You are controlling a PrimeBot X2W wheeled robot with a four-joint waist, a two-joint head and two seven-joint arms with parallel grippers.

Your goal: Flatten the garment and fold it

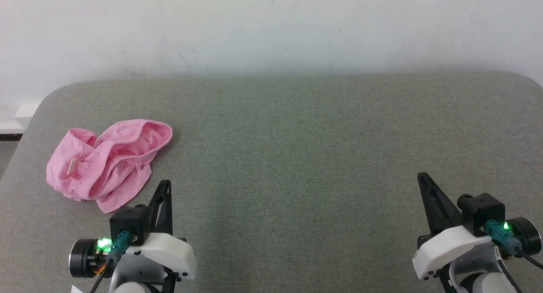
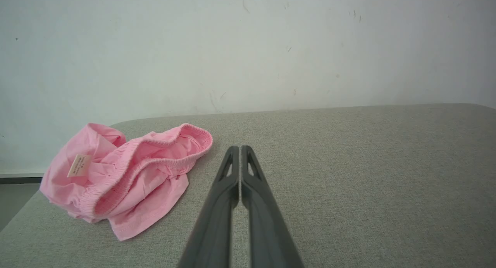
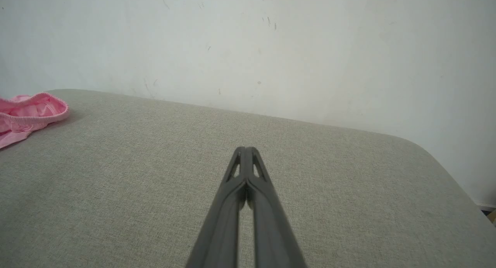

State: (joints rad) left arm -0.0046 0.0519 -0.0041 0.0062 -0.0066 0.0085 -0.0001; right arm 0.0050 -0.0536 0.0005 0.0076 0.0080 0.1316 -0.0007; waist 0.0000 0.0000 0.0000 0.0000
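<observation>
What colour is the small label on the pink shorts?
The label is off-white, seen best in the left wrist view.

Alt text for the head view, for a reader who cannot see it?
Crumpled pink shorts lie untouched at the left of a grey fabric-covered table. The left pincer, shut, points up just right of their lower edge; the right pincer, shut, is far off at the lower right.

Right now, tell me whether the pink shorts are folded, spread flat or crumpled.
Crumpled. The garment lies in a loose heap on the grey surface, waistband curled open, layers twisted over each other.
</observation>
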